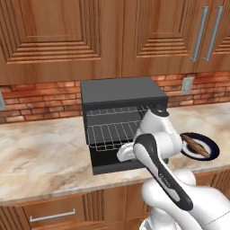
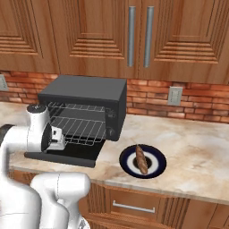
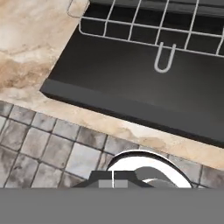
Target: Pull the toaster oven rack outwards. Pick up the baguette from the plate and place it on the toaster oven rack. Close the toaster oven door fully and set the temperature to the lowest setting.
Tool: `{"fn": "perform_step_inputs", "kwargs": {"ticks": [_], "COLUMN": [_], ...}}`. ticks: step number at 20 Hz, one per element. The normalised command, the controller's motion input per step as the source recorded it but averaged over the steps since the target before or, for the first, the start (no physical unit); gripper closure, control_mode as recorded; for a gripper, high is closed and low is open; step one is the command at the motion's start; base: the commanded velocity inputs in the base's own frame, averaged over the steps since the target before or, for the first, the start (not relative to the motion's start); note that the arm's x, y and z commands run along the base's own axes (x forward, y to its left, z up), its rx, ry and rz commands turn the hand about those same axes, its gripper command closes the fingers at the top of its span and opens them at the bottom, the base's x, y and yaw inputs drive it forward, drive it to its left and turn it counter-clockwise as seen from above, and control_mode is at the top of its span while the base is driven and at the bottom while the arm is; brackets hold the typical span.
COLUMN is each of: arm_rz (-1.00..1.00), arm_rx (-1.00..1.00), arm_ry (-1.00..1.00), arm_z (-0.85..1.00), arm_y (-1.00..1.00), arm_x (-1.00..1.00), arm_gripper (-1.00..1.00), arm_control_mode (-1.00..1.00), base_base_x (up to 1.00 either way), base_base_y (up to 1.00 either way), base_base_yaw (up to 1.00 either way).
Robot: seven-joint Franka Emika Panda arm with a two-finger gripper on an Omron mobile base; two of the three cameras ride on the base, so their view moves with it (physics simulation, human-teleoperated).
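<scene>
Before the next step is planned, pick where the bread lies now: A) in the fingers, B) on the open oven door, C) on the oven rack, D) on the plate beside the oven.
D: the bread lies on the plate on the counter, apart from the oven.
</scene>
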Motion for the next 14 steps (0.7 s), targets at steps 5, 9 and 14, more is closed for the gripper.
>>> {"fn": "perform_step_inputs", "kwargs": {"ticks": [5,9,14], "arm_rz": [-0.24,-0.32,-0.23], "arm_rx": [0.0,0.0,0.0], "arm_ry": [-0.19,-0.11,0.0], "arm_z": [0.76,0.33,0.05], "arm_y": [-0.17,-0.38,-0.64], "arm_x": [-0.72,-0.09,-0.02], "arm_gripper": [1.0,1.0,1.0], "arm_control_mode": [-1.0,-1.0,-1.0], "base_base_x": [0.0,0.0,0.0], "base_base_y": [0.0,0.0,0.0], "base_base_yaw": [0.0,0.0,0.0]}}
